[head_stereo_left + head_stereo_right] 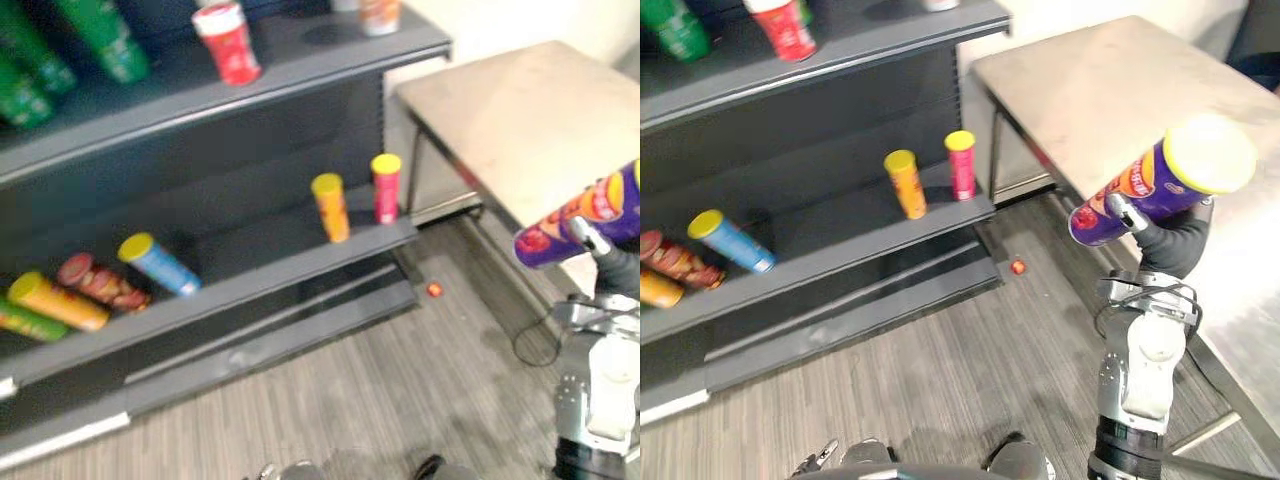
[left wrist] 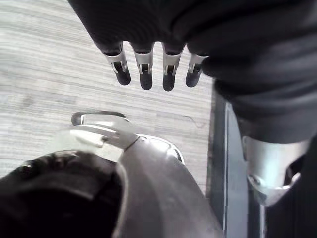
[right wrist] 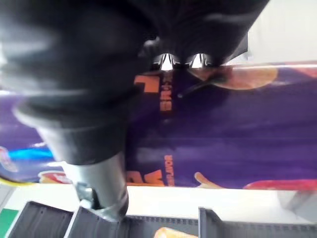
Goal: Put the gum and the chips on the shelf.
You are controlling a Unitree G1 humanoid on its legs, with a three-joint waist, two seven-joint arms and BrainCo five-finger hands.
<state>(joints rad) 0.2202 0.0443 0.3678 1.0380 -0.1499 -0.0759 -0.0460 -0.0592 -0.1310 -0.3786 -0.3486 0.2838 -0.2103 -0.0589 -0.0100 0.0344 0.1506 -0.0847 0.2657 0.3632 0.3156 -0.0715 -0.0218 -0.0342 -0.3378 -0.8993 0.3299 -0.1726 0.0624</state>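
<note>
My right hand point(image 1: 1165, 245) holds a purple chips can point(image 1: 1160, 185) with a yellow lid, lifted at the right beside the table, fingers and thumb curled round it. The right wrist view shows the same purple can point(image 3: 223, 134) close against the hand point(image 3: 99, 163). The dark shelf unit point(image 1: 250, 290) stands at the left. A small red gum pack point(image 1: 434, 289) lies on the floor near the shelf's right end. My left hand point(image 2: 148, 69) hangs over the wood floor with straight fingers, holding nothing.
The lower shelf carries an orange can point(image 1: 331, 207) and a pink can point(image 1: 386, 187) upright, plus blue point(image 1: 160, 263), red point(image 1: 100, 283) and yellow point(image 1: 55, 300) cans standing upright too. A red can point(image 1: 228, 42) and green cans point(image 1: 100, 40) sit on the upper shelf. A beige table point(image 1: 520, 110) stands right.
</note>
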